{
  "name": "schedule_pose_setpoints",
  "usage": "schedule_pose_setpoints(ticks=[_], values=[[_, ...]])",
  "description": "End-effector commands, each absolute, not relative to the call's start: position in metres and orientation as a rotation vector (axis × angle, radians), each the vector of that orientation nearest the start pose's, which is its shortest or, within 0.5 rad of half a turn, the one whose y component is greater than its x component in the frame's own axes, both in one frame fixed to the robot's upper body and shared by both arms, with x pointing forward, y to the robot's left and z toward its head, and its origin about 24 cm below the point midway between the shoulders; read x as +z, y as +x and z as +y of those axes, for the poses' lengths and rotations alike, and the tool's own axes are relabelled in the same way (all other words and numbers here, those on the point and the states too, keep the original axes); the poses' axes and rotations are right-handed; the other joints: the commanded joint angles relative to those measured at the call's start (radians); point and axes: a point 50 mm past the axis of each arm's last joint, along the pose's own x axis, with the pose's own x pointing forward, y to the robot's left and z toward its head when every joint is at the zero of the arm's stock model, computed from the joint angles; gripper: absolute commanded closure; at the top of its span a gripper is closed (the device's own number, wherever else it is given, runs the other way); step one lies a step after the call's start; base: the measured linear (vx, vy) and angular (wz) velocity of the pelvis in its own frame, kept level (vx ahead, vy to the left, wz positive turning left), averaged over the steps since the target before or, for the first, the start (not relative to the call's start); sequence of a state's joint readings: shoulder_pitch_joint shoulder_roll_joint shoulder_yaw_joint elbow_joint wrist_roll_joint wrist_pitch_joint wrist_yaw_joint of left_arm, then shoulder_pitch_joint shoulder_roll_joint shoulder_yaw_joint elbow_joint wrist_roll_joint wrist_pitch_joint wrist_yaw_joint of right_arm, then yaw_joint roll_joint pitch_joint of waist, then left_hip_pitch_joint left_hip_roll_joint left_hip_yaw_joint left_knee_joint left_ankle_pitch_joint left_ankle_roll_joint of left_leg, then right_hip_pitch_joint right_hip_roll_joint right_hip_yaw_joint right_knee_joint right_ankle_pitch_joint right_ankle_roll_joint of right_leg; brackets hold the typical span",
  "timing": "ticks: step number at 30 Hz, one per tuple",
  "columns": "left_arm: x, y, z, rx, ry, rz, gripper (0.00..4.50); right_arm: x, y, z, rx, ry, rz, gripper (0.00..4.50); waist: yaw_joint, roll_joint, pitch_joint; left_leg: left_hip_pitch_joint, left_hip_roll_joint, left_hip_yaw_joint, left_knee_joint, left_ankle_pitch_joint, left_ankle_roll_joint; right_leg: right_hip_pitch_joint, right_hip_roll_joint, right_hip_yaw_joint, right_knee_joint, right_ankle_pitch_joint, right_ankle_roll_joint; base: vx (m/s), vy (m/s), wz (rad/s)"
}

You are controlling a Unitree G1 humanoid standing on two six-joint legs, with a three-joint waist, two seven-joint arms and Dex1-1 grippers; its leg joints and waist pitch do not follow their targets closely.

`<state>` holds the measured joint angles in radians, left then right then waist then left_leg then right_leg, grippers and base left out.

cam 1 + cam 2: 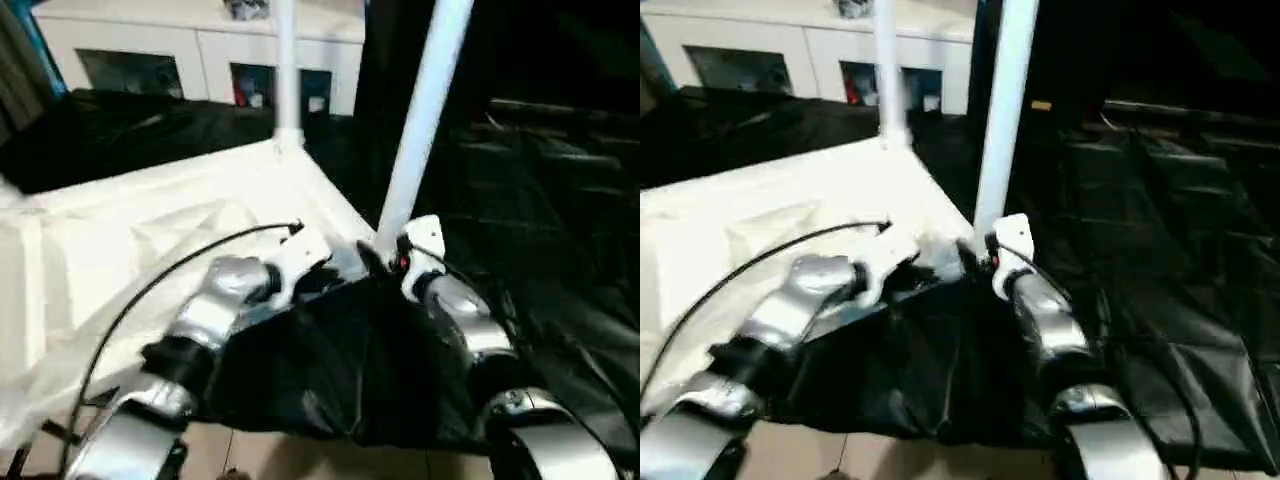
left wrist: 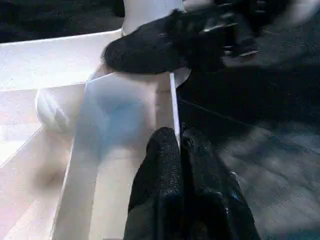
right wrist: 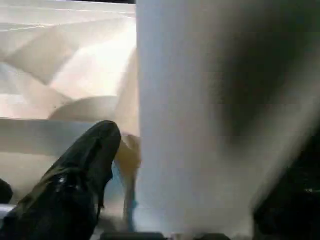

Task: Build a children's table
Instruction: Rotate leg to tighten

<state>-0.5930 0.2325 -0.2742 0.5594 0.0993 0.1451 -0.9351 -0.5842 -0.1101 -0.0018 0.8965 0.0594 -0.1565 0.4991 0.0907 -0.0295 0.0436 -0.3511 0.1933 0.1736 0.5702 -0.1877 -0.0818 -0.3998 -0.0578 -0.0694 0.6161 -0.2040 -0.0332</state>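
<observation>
As seen from the head cameras: the white plastic tabletop (image 1: 150,230) lies upside down, ribbed underside up, on a crinkled black sheet (image 1: 560,240) over a table.
Legs, head views: two smooth round white tubes stand upright in corner sockets; the far leg (image 1: 286,70) rises at the far corner, the near leg (image 1: 420,120) at the corner nearest the arms.
Background, head views: white cabinet (image 1: 200,50) with glass doors stands beyond the sheet.
Arms, head views: silver forearms reach in from below; a thin black cable (image 1: 170,270) arcs over the left one.
Right gripper, head views: right gripper (image 1: 385,255) sits at the base of the near leg; a fold of the black sheet bunches between the two wrists.
Left wrist view, gripper: left gripper (image 2: 177,150), two matte black fingers pinching the thin upright edge wall of the tabletop.
Left wrist view, surroundings: rounded white corner socket (image 2: 145,15) ahead, with the right gripper's textured black finger lying across its base; black sheet alongside.
Right wrist view, leg: near leg fills the middle as a broad smooth white cylinder, seated in the tabletop corner.
Right wrist view, gripper: one glossy black finger (image 3: 85,165) stands just beside the tube with a narrow gap showing; the other side is a dark edge past the tube. Jaws spread wide around the leg; whether they press it I cannot tell.
</observation>
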Motion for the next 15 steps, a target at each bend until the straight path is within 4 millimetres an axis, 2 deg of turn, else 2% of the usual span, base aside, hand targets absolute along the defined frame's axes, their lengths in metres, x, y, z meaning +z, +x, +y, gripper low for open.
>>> schedule_pose_setpoints(ticks=[1, 7, 10, 12, 15], values=[[0.046, 0.317, 0.093, -1.220, 0.410, 0.368, 4.50, 0.027, 0.337, -0.124, 0.656, -0.066, 0.162, 0.61, 0.002, 0.001, -0.057, -0.001, 0.042, -0.007, -0.053, -0.106, 0.092, 0.063, -0.089, 0.056, -0.061, 0.000, -0.234, 0.000, 0.000, 0.00], [0.048, 0.313, 0.112, -1.273, 0.445, 0.381, 4.50, 0.032, 0.326, -0.138, 0.868, -0.112, 0.167, 0.61, 0.002, 0.000, -0.057, -0.001, 0.042, -0.008, -0.053, -0.121, 0.092, 0.064, -0.089, 0.056, -0.063, -0.031, -0.231, 0.000, 0.000, 0.00], [0.048, 0.312, 0.116, -1.280, 0.450, 0.387, 4.50, 0.033, 0.324, -0.143, 0.903, -0.111, 0.176, 0.95, 0.002, 0.000, -0.057, 0.000, 0.041, -0.007, -0.051, -0.108, 0.095, 0.064, -0.087, 0.056, -0.061, -0.019, -0.233, 0.000, 0.000, 0.00], [0.049, 0.311, 0.119, -1.285, 0.453, 0.392, 4.50, 0.035, 0.323, -0.146, 0.916, -0.103, 0.174, 0.98, 0.004, 0.000, -0.057, -0.001, 0.042, -0.007, -0.051, -0.106, 0.098, 0.064, -0.087, 0.055, -0.061, -0.018, -0.233, 0.000, 0.000, 0.00], [0.048, 0.310, 0.123, -1.289, 0.458, 0.400, 4.50, 0.036, 0.321, -0.148, 0.941, -0.093, 0.176, 1.29, 0.005, 0.001, -0.057, -0.001, 0.042, -0.007, -0.052, -0.115, 0.092, 0.063, -0.087, 0.054, -0.063, -0.040, -0.234, 0.000, 0.000, 0.00]])
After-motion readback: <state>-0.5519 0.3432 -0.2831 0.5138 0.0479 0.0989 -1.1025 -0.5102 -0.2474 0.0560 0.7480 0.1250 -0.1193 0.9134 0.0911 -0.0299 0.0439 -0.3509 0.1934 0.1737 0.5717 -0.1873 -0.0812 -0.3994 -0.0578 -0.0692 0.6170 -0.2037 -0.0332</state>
